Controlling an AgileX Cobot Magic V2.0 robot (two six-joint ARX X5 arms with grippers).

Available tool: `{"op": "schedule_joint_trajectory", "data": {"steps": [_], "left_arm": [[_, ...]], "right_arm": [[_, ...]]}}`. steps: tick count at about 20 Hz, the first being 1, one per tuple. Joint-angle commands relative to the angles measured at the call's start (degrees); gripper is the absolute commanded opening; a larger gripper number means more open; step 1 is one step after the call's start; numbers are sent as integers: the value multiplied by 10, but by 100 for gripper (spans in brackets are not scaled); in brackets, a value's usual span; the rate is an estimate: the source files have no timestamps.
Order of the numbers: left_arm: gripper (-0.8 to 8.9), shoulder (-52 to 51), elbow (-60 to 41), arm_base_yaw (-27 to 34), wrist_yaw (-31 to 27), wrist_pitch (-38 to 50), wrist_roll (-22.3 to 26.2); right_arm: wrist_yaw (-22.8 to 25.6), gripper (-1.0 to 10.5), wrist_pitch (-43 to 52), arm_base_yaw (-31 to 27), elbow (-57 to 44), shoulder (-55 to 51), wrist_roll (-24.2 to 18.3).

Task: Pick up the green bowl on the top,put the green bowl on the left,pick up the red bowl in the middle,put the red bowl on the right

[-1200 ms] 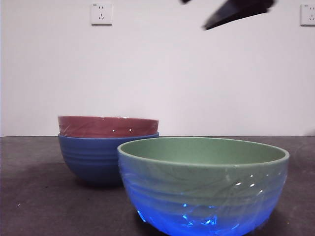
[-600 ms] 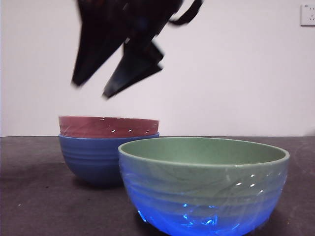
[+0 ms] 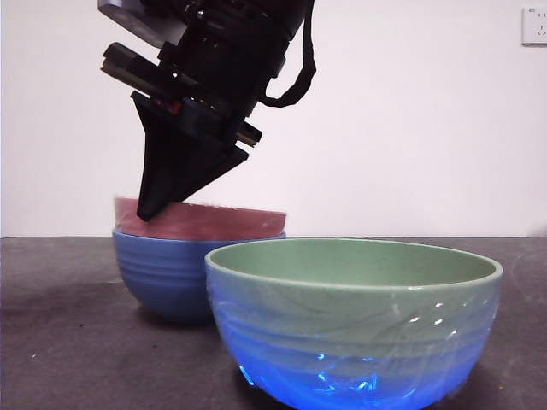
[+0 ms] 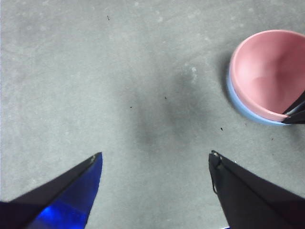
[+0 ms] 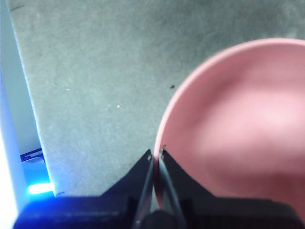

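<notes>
Pinching the rim of the red bowl (image 3: 201, 221) with its jaws clamped together, the right gripper (image 3: 152, 210) hung in the upper left of the front view. That bowl sat nested in a blue bowl (image 3: 167, 275) left of centre on the dark grey desk (image 3: 51, 342). The green bowl (image 3: 352, 320) stood large at lower right. The left gripper (image 4: 155, 164) hovered with jaws apart above bare speckled desk. A white wall (image 3: 410, 128) carried a socket (image 3: 535, 26) in the top right corner.
</notes>
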Motion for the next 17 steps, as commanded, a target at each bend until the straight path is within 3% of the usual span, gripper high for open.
{"op": "schedule_joint_trajectory", "data": {"steps": [1,6,11,14,17], "left_arm": [[376,-1,-3,2,0,0,-6],[375,0,-3,2,0,23,-6],[373,2,-3,2,0,73,4],[373,3,-3,2,0,90,14],[373,3,-3,2,0,95,14]], "right_arm": [[-2,-12,10,2,0,-9,-2],[2,-12,43,3,0,-85,-1],[155,-12,31,-17,0,-205,0],[237,-12,-26,-69,0,-259,23],[233,-13,-125,-148,-5,-265,82]]}}
